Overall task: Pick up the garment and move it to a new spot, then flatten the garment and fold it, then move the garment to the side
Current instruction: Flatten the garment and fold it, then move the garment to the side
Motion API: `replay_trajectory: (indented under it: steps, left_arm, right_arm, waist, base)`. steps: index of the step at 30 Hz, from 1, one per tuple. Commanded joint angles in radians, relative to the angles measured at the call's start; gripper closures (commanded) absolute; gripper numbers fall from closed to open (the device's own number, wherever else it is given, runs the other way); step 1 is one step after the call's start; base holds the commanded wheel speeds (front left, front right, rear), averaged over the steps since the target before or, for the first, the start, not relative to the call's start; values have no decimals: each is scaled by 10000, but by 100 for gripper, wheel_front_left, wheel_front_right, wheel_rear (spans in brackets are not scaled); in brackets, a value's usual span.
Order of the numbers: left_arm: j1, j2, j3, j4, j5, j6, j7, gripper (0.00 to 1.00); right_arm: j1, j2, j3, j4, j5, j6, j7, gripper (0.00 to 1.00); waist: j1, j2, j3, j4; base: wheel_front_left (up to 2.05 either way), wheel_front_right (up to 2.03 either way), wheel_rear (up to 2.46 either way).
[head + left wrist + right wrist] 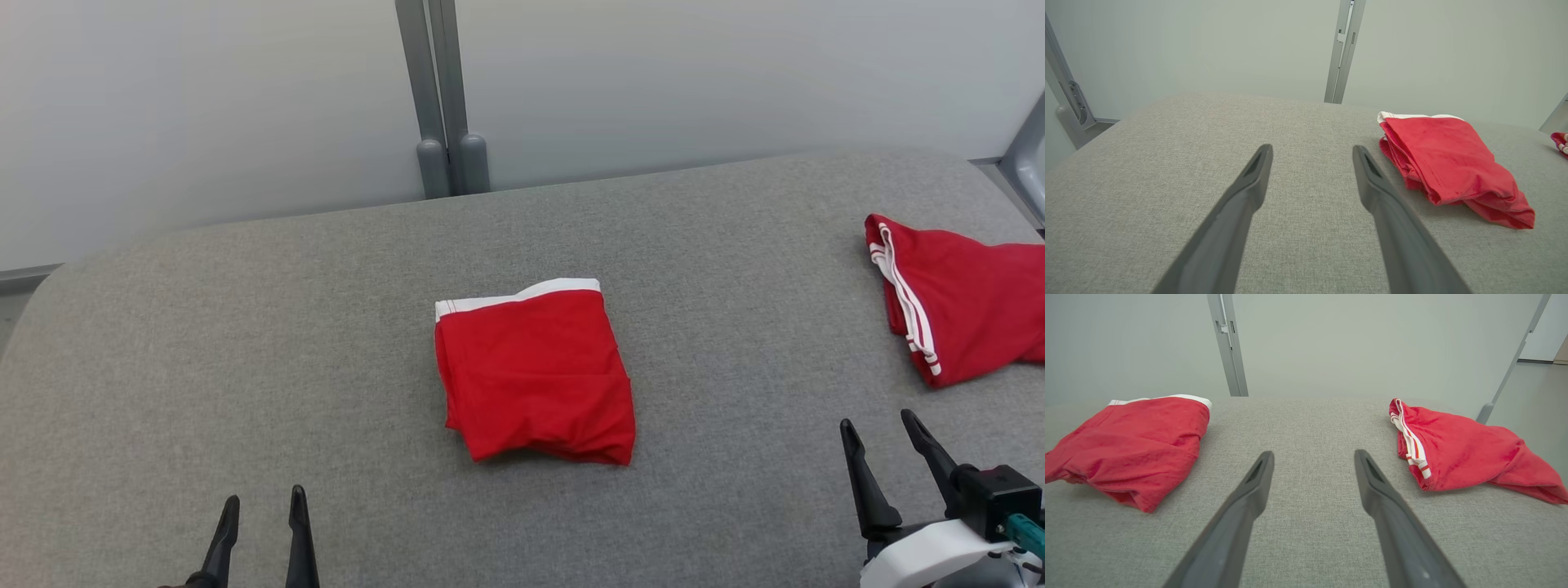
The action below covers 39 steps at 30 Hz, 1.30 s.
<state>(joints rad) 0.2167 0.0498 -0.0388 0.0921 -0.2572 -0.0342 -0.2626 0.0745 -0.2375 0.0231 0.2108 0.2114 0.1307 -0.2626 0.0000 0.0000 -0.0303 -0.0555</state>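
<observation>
L side first: my left gripper (264, 495) sits at the near-left of the grey tabletop (163, 343). Its fingers (1249, 192) are spread wide w/ nothing between them, and the left wrist view has bare grey cloth ahead of the tips. The tips are held above the surface, not touching it.

Moving to centre: the garment (535, 376), red w/ a white waistband, lies folded into a compact, rough square in the middle of the tabletop. The waistband edge is on the far side and the lumpy folded edge faces me. It's well apart from both grippers. Behind it, past the far edge, a grey post (445, 98) stands against the pale wall (204, 106).

On to the R: my right gripper (878, 420) is at the near-right, fingers (1384, 498) wide too and empty. In the right wrist view they point at the gap btw the two red pieces.

Far R: a second red garment (963, 314) w/ white side stripes lies a bit rumpled by the tabletop's right edge. It runs off the head view's right side.
</observation>
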Motion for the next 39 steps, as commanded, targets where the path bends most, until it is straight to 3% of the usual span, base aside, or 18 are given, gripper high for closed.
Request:
replay_trajectory:
  steps: [1,14,19,25,30,39]
  left_arm:
    - [35,19,-3,3,50,-22,-24,0]
    - [76,19,-23,-23,124,-3,-24,0]
    - [45,19,-14,-83,113,-18,-24,0]
    - [-479,19,-391,-63,117,-100,-24,0]
    - [-1045,20,-837,170,18,-118,-24,0]
    - [-1371,19,-1152,294,2,-33,-24,0]
  right_arm:
    - [-75,6,6,30,-42,1,-20,0]
    - [-225,93,50,130,101,1,-21,0]
    - [-847,199,659,409,609,1,131,0]
    - [-2921,265,1896,1005,2262,3,3021,0]
    - [-4359,385,2397,2221,3407,-1,5103,0]
    - [-5392,737,2591,4137,4865,3,5779,0]
  waist:
    - [0,0,1,17]
    - [0,0,22,76]
    - [0,0,161,137]
    - [0,0,907,568]
    - [0,0,1414,1403]
    - [0,0,1777,2392]
  base:
    - [0,0,0]
    - [0,0,0]
    - [0,0,0]
    - [0,0,0]
    - [0,0,0]
    - [0,0,0]
